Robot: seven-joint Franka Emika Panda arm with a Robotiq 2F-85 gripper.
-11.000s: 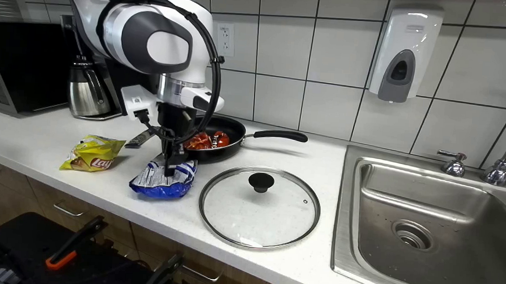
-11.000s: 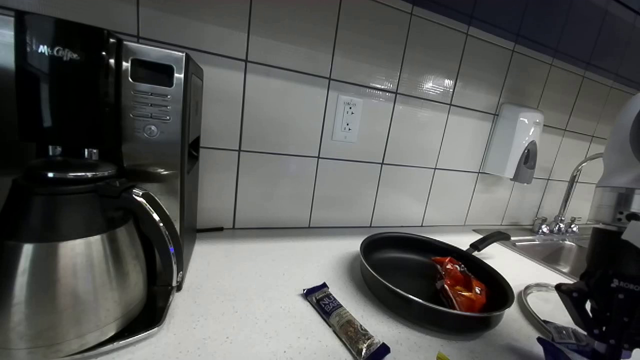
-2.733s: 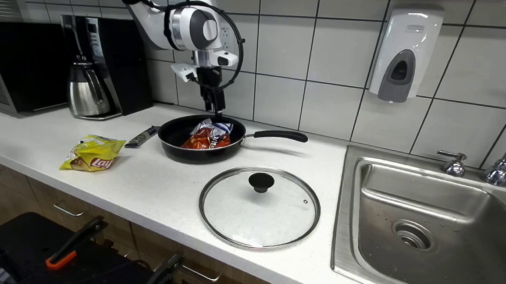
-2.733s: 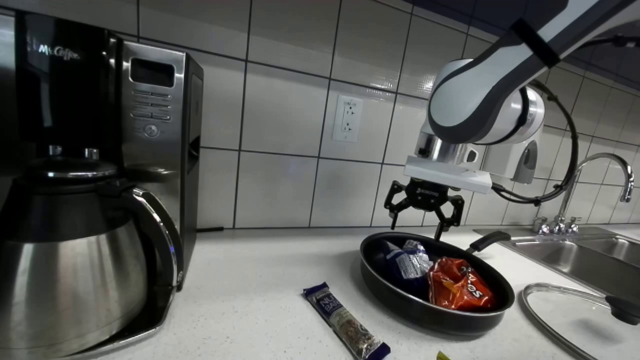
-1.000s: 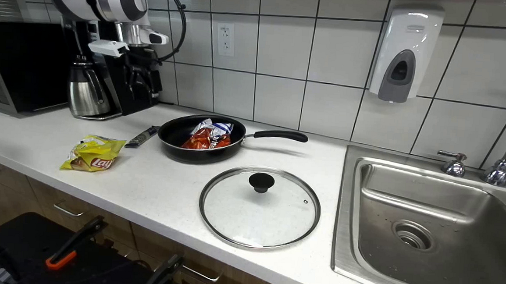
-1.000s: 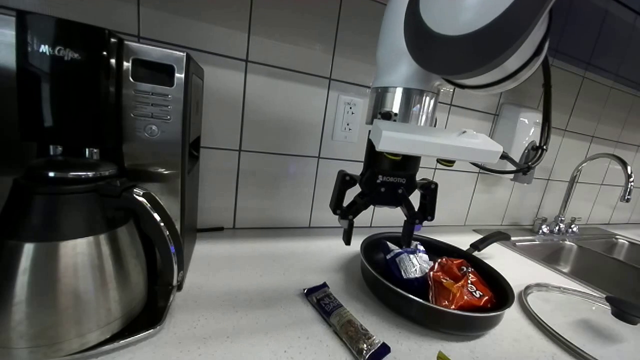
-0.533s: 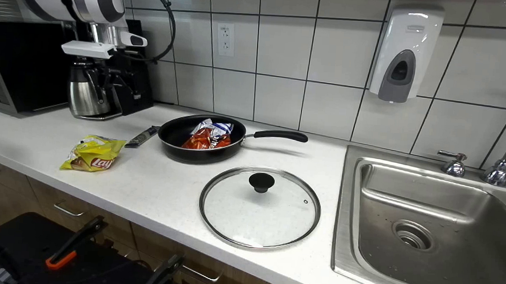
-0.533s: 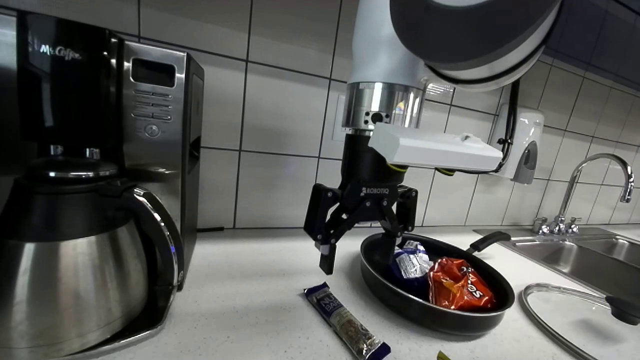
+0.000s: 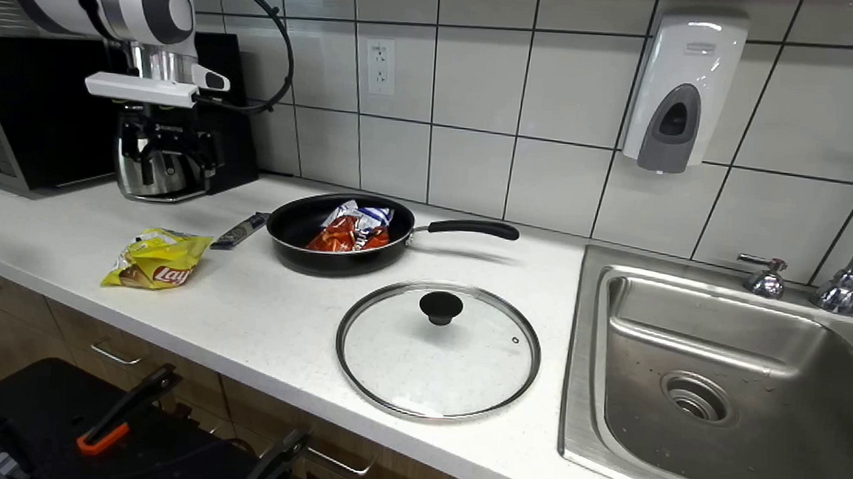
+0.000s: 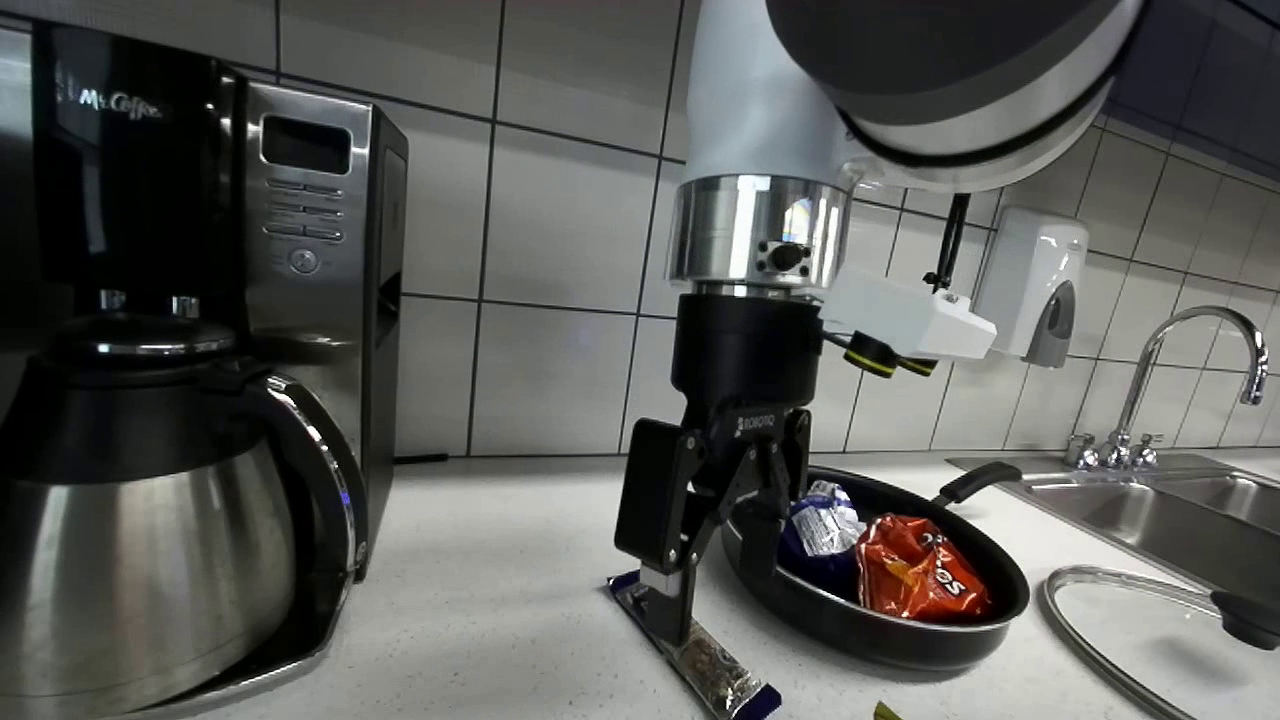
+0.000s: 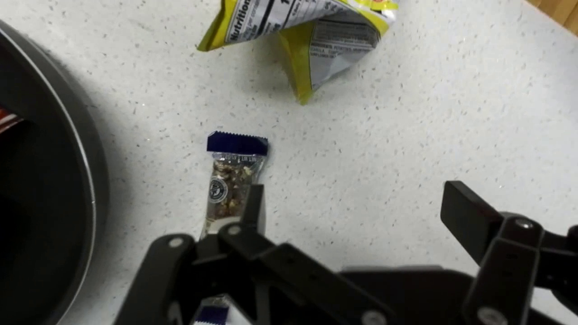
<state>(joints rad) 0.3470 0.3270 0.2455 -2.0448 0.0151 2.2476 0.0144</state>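
We see one black pan [image 10: 900,640] standing on the white surface [image 9: 266,318], and it holds two snack bags: a blue bag [image 10: 823,532] and a red bag [image 10: 920,570], side by side and touching, as an exterior view shows. One steel coffee pot [image 10: 160,580] sits in the coffee maker [image 10: 310,330]; we cannot tell what is inside it. Against the earliest frames, we find that the blue bag has left the surface and now lies in the pan. The gripper [image 11: 354,196] has moved too: from above the pan it has come across to near the nut bar [image 11: 232,180], while the bar, the yellow bag [image 9: 158,260] and the glass lid [image 9: 437,366] keep their places. The jaws stand wide apart, released; in the wrist view one of them overlaps the bar and the other hangs over the surface, and we cannot tell whether the nearer one touches it. The nut bar lies flat on the surface, just beside the pan, one dark blue end pointing toward the yellow bag. We count three snack bags in all, two in the pan and one outside, plus one bar, one pan and one lid, its single black knob [image 9: 440,307] upward.
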